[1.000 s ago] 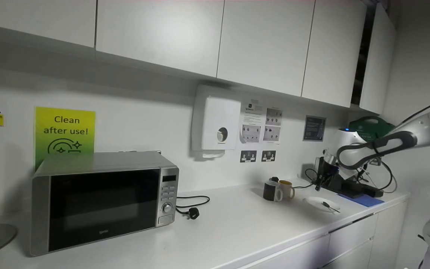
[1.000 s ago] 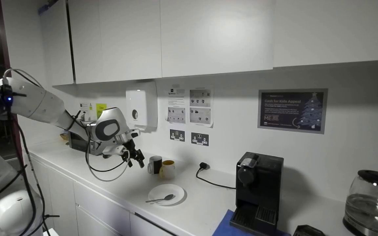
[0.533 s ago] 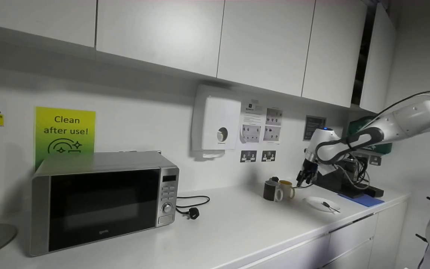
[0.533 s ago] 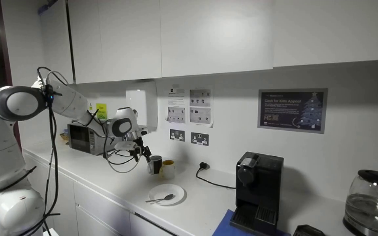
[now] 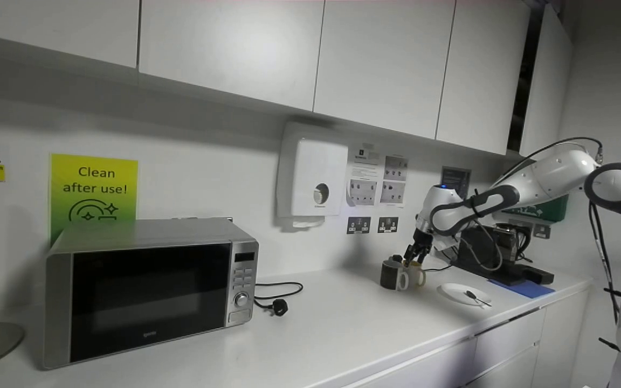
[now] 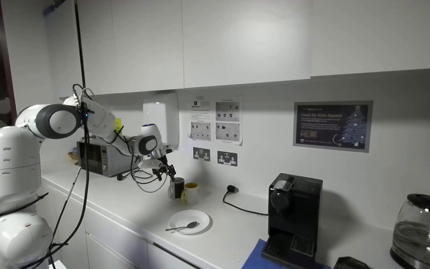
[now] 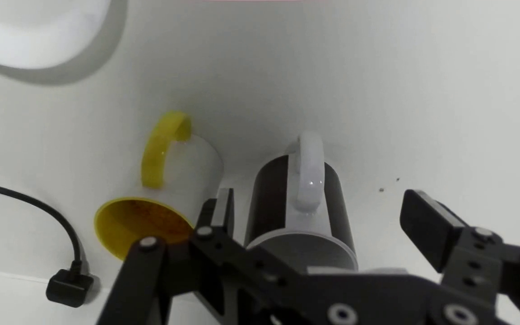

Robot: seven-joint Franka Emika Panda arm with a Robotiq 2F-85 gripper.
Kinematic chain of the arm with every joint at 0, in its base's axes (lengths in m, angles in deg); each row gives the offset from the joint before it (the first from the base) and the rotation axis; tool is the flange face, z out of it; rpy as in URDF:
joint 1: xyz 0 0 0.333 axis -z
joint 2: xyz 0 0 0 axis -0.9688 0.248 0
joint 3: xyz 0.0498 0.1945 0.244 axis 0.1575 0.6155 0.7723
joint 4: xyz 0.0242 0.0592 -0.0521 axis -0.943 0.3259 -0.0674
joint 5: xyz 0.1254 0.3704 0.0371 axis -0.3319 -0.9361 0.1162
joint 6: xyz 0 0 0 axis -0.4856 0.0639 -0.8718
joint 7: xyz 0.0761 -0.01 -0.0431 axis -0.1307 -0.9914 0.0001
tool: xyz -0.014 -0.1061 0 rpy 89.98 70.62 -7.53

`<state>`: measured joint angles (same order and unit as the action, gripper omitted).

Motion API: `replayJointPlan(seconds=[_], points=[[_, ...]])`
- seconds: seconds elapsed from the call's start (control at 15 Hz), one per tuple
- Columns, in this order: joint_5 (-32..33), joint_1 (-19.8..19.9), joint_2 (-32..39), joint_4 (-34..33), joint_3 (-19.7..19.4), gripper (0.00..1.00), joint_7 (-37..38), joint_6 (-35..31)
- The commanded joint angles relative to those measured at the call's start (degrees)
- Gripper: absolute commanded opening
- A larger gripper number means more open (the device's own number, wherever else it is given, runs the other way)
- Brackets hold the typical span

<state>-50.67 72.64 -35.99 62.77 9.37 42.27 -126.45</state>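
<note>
Across the wrist view's lower half, the claw [image 7: 318, 207] gapes wide, the black-and-white mug [image 7: 300, 205] showing between its fingers [image 7: 427, 230] at lower centre. Left of it sits a yellow-handled mug [image 7: 185, 176]; farther out, a plug [image 7: 69, 289] lies lower left, a plate [image 7: 39, 47] upper left.

White counter [image 7: 422, 90], wrist view: black-and-white mug [image 7: 303, 205]; its 9 o'clock, yellow-and-white mug [image 7: 181, 180]; 10, round white plate [image 7: 34, 45]; 3, maybe crumbs [image 7: 381, 190].

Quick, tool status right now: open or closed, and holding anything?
Tool: open, holding nothing; the black-and-white mug shows between its fingers in the wrist view.
</note>
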Motion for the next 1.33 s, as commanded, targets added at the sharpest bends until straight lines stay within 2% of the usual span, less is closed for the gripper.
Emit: replayJointPlan(seconds=[0.0, 0.87, 0.93, 1.07, 1.27], points=[[-2.36, -0.54, 4.56, -5.44, 0.24, 1.00, 1.44, 0.03], [-3.24, -1.07, 12.14, -11.04, -0.27, 0.99, 1.99, -0.20], [-3.36, -1.07, 12.22, -11.08, -0.22, 0.78, 1.89, -0.11], [-3.10, -1.12, 12.24, -10.99, -0.31, 0.70, 1.94, -0.29], [-2.85, -1.11, 12.01, -10.75, -0.46, 0.44, 1.95, -0.23]])
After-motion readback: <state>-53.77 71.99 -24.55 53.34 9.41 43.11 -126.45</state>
